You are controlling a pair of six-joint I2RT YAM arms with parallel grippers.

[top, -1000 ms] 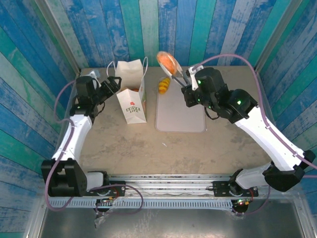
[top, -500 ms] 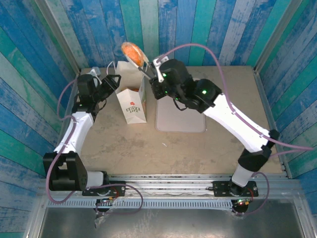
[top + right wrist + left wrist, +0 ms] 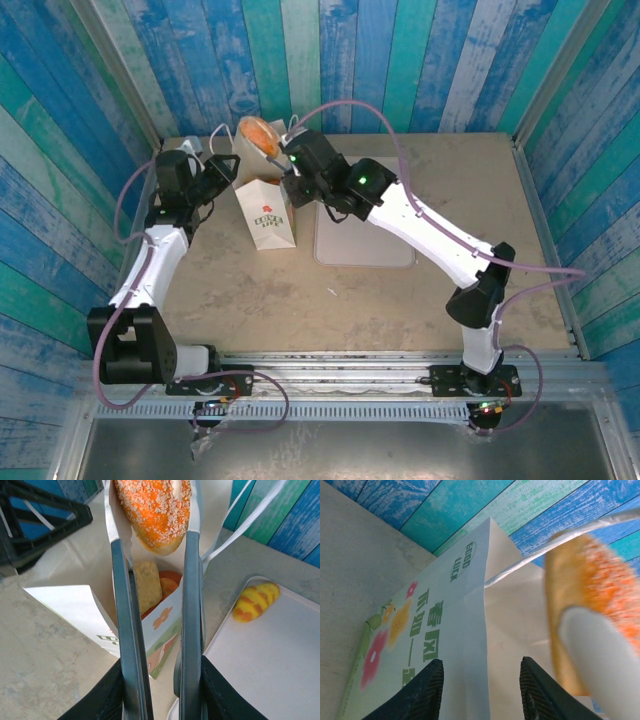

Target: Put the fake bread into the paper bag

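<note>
Likely light, stiff, slippery doughnut (image 3: 152,505), frame top, pinched across flanks by tongs (image 3: 122,605); right gripper (image 3: 160,690) clamps tongs; left gripper (image 3: 480,682) half-open astride bag (image 3: 445,630) wall.

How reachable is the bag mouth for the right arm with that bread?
Probably yes: the tongs hold the bread about above the open paper bag, whose mouth looks unobstructed, with pastries lying low inside.
</note>
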